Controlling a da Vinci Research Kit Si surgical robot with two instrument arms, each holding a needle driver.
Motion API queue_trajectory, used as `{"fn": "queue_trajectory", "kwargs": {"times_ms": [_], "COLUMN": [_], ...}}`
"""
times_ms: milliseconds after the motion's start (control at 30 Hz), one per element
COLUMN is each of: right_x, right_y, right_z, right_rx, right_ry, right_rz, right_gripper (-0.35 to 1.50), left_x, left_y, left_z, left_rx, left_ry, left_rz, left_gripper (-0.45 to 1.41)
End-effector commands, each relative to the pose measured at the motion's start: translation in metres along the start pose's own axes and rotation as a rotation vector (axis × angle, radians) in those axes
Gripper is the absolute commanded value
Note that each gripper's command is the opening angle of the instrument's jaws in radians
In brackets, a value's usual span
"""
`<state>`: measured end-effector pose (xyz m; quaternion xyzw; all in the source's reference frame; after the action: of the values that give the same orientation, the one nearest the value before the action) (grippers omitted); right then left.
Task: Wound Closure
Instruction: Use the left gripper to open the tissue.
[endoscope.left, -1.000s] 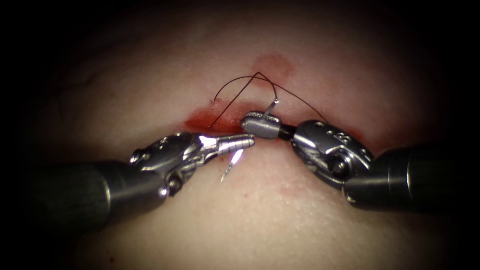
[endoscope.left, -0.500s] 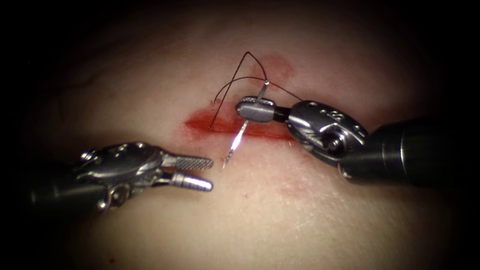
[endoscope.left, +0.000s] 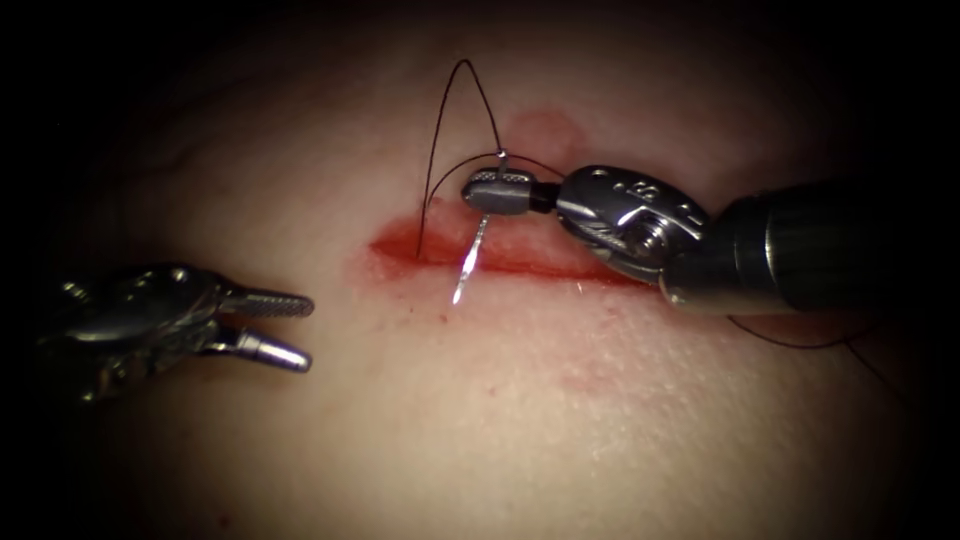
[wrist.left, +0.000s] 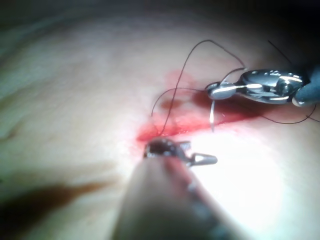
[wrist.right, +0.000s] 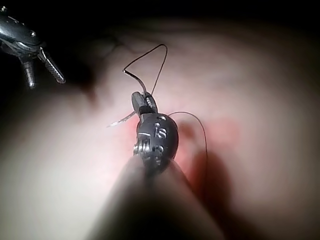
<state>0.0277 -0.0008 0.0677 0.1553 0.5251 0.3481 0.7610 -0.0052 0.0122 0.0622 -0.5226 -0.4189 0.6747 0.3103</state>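
The right tool (endoscope.left: 497, 192) is shut on the curved needle (endoscope.left: 470, 258) near its thread end, just above the cut (endoscope.left: 520, 264) in the tissue (endoscope.left: 520, 420). The needle hangs free of the tissue, its tip pointing down over the cut's near edge. Dark thread (endoscope.left: 440, 120) arches up from the needle's tail and runs down into the cut's left end. The left tool (endoscope.left: 305, 332) is open and holds nothing, far left of the cut. The left wrist view has the left tool (wrist.left: 202, 153), right tool (wrist.left: 222, 91) and needle (wrist.left: 212, 112). The right wrist view has the right tool (wrist.right: 140, 102), needle (wrist.right: 120, 121) and left tool (wrist.right: 46, 83).
Red fluid (endoscope.left: 400, 243) pools along the cut, with a fainter stain (endoscope.left: 545, 128) beyond it. A slack strand of thread (endoscope.left: 790, 345) lies on the tissue under the right tool's shaft.
The left tool opened and drew back to the left, away from the needle. The right tool rose up and back with the needle, lifting the thread into a taller loop.
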Motion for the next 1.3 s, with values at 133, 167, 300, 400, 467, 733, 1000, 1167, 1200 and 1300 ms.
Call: {"fn": "queue_trajectory", "kwargs": {"times_ms": [133,167,300,400,467,733,1000,1167,1200,1300], "right_x": [-0.0009,-0.0008,-0.0008,-0.0009,-0.0011,-0.0037,-0.0054,-0.0047,-0.0046,-0.0043], "right_y": [0.0011,0.0013,0.0016,0.0016,0.0017,0.0030,0.0048,0.0051,0.0051,0.0052], "right_z": [0.0023,0.0027,0.0047,0.0063,0.0074,0.0107,0.0093,0.0086,0.0086,0.0084], "right_rx": [-0.005,-0.008,-0.013,-0.013,-0.011,-0.027,-0.084,-0.101,-0.103,-0.106], "right_ry": [0.000,-0.004,-0.024,-0.026,-0.023,-0.079,-0.116,-0.127,-0.128,-0.127], "right_rz": [-0.075,-0.104,-0.192,-0.241,-0.253,-0.353,-0.449,-0.491,-0.502,-0.499], "right_gripper": [-0.35,-0.35,-0.35,-0.35,-0.35,-0.35,-0.35,-0.35,-0.35,-0.35], "left_x": [0.0007,0.0008,0.0004,-0.0003,-0.0006,-0.0016,-0.0017,-0.0023,-0.0024,-0.0028], "left_y": [-0.0023,-0.0027,-0.0042,-0.0051,-0.0055,-0.0060,-0.0067,-0.0079,-0.0085,-0.0104], "left_z": [0.0011,0.0014,0.0027,0.0038,0.0047,0.0068,0.0066,0.0068,0.0068,0.0070], "left_rx": [0.085,0.100,0.157,0.180,0.189,0.201,0.206,0.227,0.230,0.249], "left_ry": [0.030,0.033,0.044,0.045,0.036,-0.004,-0.017,-0.038,-0.046,-0.070], "left_rz": [0.071,0.087,0.134,0.144,0.153,0.166,0.182,0.203,0.219,0.231], "left_gripper": [0.26,0.22,0.11,0.02,0.00,-0.04,-0.04,0.06,0.08,0.06]}}
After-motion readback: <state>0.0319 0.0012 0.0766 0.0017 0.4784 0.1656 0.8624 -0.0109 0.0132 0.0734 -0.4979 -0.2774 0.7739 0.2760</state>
